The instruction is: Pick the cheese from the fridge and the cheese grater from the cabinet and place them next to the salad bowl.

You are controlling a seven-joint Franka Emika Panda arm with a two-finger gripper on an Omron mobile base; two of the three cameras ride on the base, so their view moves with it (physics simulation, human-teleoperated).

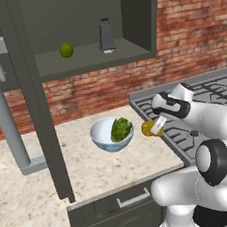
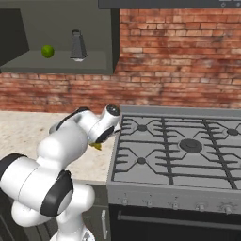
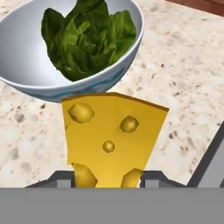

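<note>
Yellow-orange cheese (image 3: 111,135), holed wedge, was clamped between tool (image 1: 154,128) fingers, held over speckled stone counter (image 1: 26,207) near its stove-side edge, just beside glossy round salad bowl (image 1: 104,135). Tapered grey metal cheese grater (image 1: 106,35) stood upright on cabinet (image 1: 139,16) shelf, beside lime (image 1: 66,50).

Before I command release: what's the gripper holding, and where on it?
The gripper holds the cheese by its lower end, between the fingers, beside the salad bowl.

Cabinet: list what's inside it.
On the cabinet shelf stand a lime and the cheese grater, apart from each other. The door edge hides the shelf's far left.
</note>
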